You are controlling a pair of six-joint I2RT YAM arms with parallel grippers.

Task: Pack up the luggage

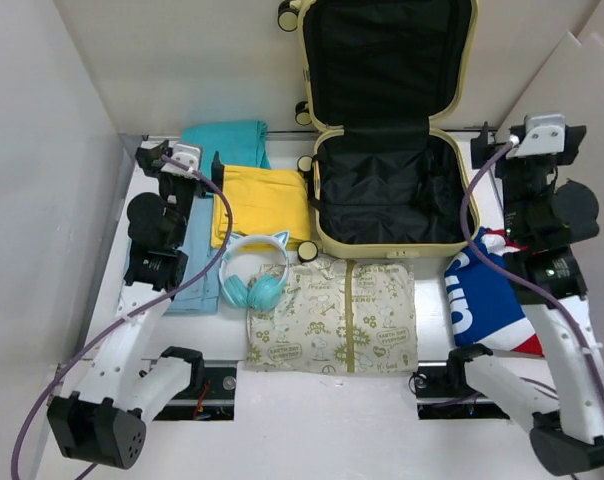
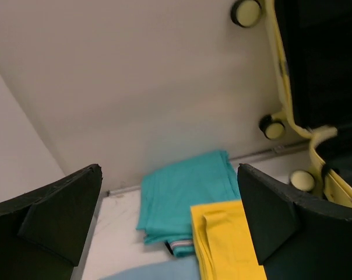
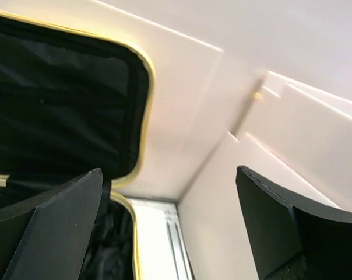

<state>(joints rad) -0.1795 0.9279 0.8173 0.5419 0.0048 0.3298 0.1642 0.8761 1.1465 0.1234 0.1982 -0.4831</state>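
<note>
White walls surround the table; the suitcase lies open at its back, headphones and a pouch just in front of it. Left wrist: left gripper gapes empty near the suitcase wheels. Right wrist: right gripper gapes empty near its lid.
</note>
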